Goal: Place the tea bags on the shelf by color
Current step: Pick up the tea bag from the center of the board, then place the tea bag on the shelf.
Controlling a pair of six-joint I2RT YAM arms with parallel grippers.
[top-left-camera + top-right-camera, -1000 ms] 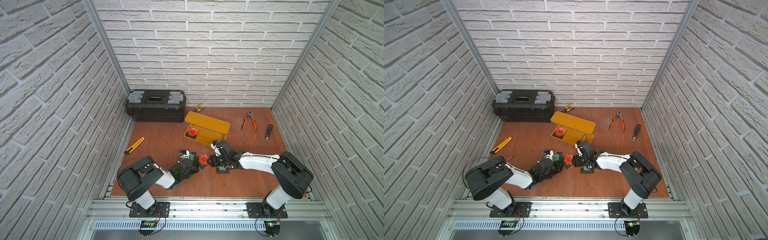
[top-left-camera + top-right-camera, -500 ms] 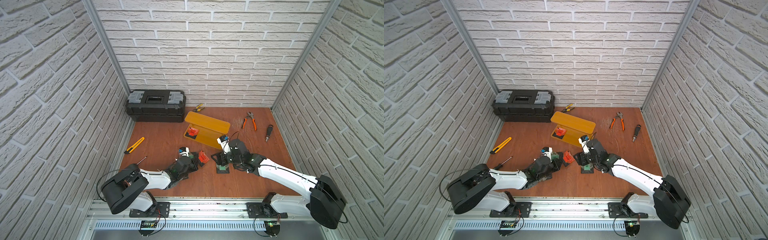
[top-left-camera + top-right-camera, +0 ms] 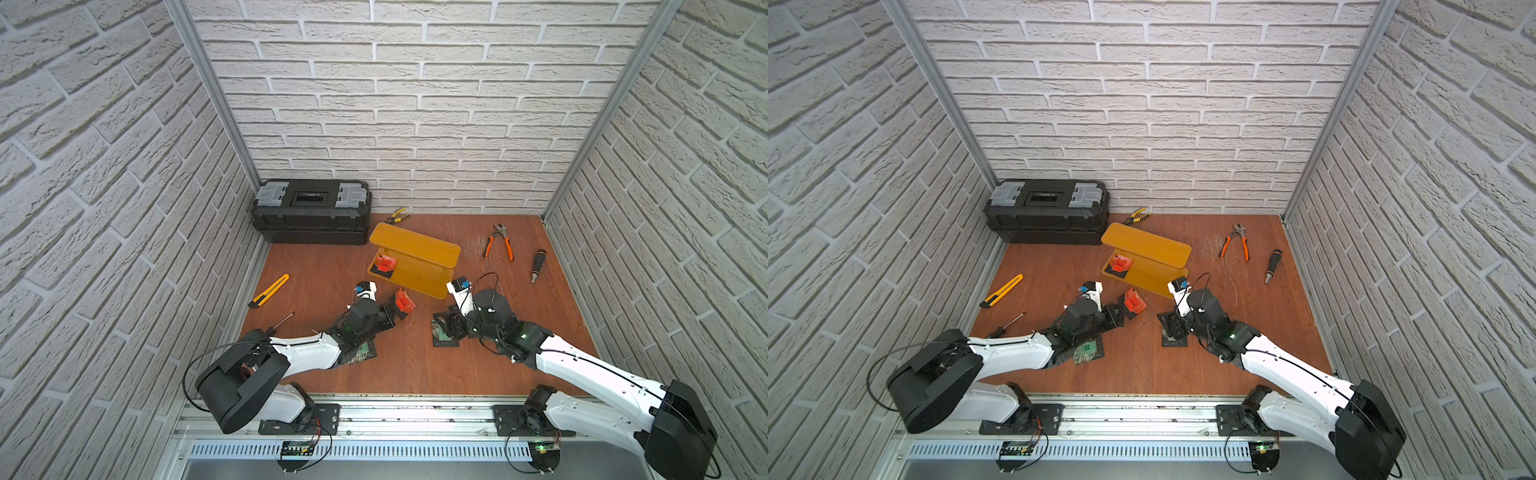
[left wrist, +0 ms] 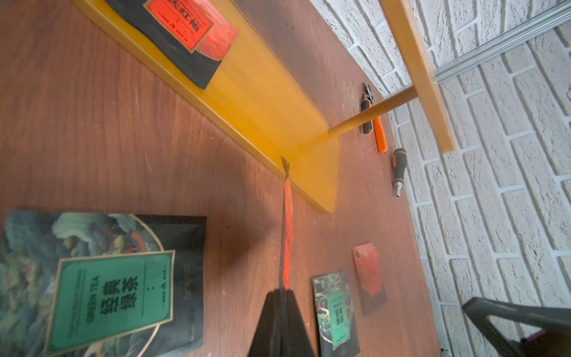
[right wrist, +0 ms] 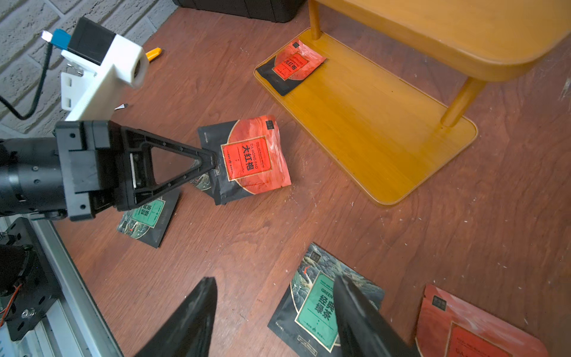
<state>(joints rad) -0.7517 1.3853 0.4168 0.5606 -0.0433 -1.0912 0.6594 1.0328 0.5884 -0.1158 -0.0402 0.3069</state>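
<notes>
Two white robot arms reach over a reddish wooden tabletop [image 3: 415, 374] walled in by white brick. The left gripper [image 5: 213, 163] is clamped on the edge of a red tea bag [image 5: 253, 157], holding it tilted just in front of the yellow-orange two-tier shelf [image 3: 415, 247]. Whether the bag touches the tabletop cannot be told. A second red tea bag [image 5: 290, 66] lies flat at one end of the shelf's lower board. The right gripper [image 5: 274, 279] hovers with its jaws spread wide, gripping nothing, over a green tea bag [image 5: 318, 306] lying flat. A third red tea bag [image 5: 463, 324] lies just beside that one. Another green tea bag [image 5: 145, 216] lies beneath the left arm. A partly hidden green tea bag [image 5: 200, 181] peeks from under the held one. A black toolbox [image 3: 309, 210] stands against the back wall.
</notes>
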